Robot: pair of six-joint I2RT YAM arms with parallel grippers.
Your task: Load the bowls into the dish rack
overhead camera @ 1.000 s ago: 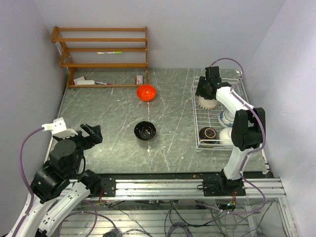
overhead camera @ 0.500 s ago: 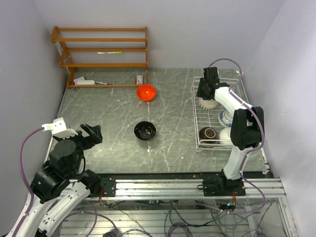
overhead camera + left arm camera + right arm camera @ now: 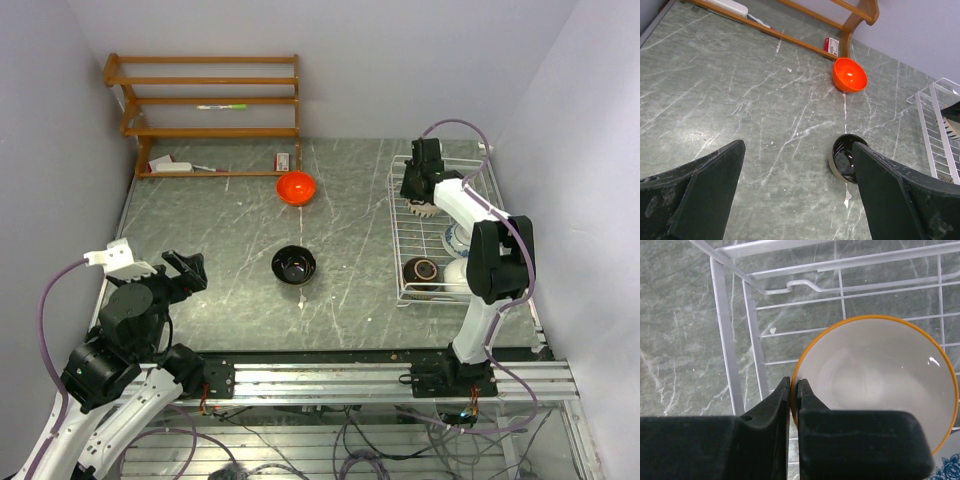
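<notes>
Grey-green veined bench (image 3: 220, 230), pale lilac walls (image 3: 350, 60), wooden shelf (image 3: 205, 100) back left. Dish rack (image 3: 400, 250) at right edge, cream bowl (image 3: 875, 370) inside. Orange bowl (image 3: 296, 187) and black bowl (image 3: 294, 265) on bare bench. Right claw (image 3: 793, 382) pressed closed on cream bowl's rim, gripping it. Left claw (image 3: 797, 145) wide apart, empty.

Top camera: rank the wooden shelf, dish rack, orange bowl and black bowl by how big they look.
1. wooden shelf
2. dish rack
3. black bowl and orange bowl: they look about alike, and the black one sits nearer the camera, so I won't rank them.
</notes>
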